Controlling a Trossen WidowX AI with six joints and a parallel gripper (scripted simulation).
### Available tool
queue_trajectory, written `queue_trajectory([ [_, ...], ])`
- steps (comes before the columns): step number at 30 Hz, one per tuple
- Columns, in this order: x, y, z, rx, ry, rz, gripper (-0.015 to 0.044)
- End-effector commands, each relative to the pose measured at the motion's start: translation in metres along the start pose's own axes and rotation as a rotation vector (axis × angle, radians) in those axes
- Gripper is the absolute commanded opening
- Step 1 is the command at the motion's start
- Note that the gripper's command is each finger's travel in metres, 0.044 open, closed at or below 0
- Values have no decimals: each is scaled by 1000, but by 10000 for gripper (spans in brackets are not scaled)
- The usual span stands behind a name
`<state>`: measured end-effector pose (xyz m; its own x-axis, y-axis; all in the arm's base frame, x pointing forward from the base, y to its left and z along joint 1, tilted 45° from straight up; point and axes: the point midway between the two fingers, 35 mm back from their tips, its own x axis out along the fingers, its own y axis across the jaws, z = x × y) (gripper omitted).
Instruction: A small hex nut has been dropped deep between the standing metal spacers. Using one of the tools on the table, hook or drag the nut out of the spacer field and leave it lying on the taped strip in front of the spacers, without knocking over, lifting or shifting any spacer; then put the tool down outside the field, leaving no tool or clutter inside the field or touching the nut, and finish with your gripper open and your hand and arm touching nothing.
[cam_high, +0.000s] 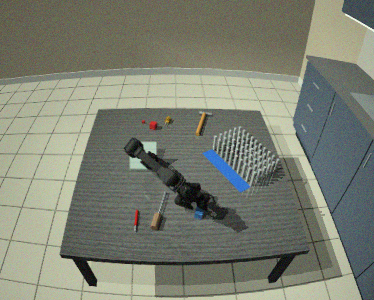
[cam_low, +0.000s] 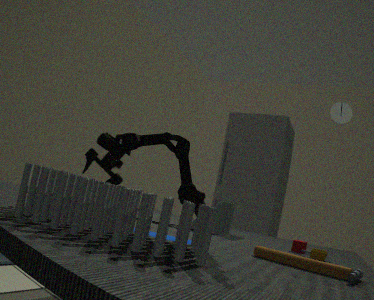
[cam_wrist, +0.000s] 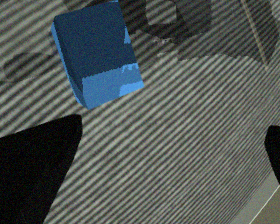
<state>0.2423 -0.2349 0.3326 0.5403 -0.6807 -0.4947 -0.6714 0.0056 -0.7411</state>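
The standing metal spacers (cam_high: 239, 150) (cam_low: 145, 220) are upright at the right of the table. The blue taped strip (cam_high: 225, 170) (cam_low: 167, 237) lies along their front. I cannot make out the hex nut in any view. A tool with an orange handle and metal crosshead (cam_high: 201, 125) (cam_low: 300, 262) lies behind the strip. A tool with a wooden handle (cam_high: 156, 221) and a thin metal shaft lies front left. My gripper (cam_high: 201, 206) (cam_low: 101, 175) (cam_wrist: 175, 129) is open and empty, above the table near a blue block, away from the spacers and both tools.
The blue block (cam_high: 199, 215) (cam_wrist: 100, 45) sits on the table below my hand. A red pen-like object (cam_high: 136, 220) lies front left. A red cube (cam_high: 153, 125) (cam_low: 299, 246) and a yellow item (cam_high: 168, 120) (cam_low: 318, 255) are at the back. A pale block stands by the arm's base.
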Motion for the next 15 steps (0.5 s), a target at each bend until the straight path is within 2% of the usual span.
queue_trajectory([
  [1, -17, 29, -38, -113, 68, 120, 440],
  [10, -89, 121, -109, -335, 135, 538, 440],
  [15, -96, 127, -112, -347, 131, 568, 440],
])
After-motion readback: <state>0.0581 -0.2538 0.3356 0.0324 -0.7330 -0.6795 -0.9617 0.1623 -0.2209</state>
